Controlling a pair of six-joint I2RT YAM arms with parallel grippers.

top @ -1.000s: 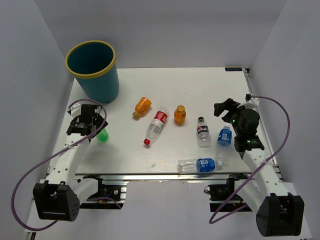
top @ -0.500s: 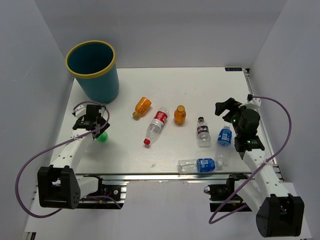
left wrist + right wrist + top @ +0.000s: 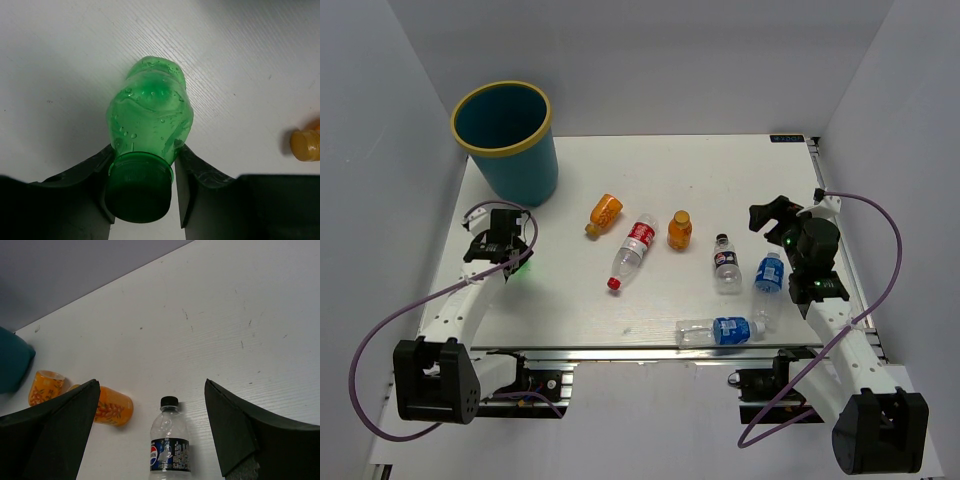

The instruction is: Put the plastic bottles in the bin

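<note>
Since the left gripper (image 3: 142,170) is clamped on the green bottle (image 3: 150,115) by its neck, at the table's (image 3: 670,170) left, near the bin (image 3: 525,170), the grasp looks made. Next it needs lifting up and over into the bin. The right gripper (image 3: 151,385) hangs open.

Left gripper (image 3: 512,260) sits out around 9 o'clock on the table, arm stretched forward, jaws pinched on the green bottle (image 3: 150,120). Right gripper (image 3: 772,215) is at 3 o'clock, fingers spread wide.

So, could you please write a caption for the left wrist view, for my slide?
Left gripper, jaws closed on the neck of the green bottle standing on the white table.
</note>
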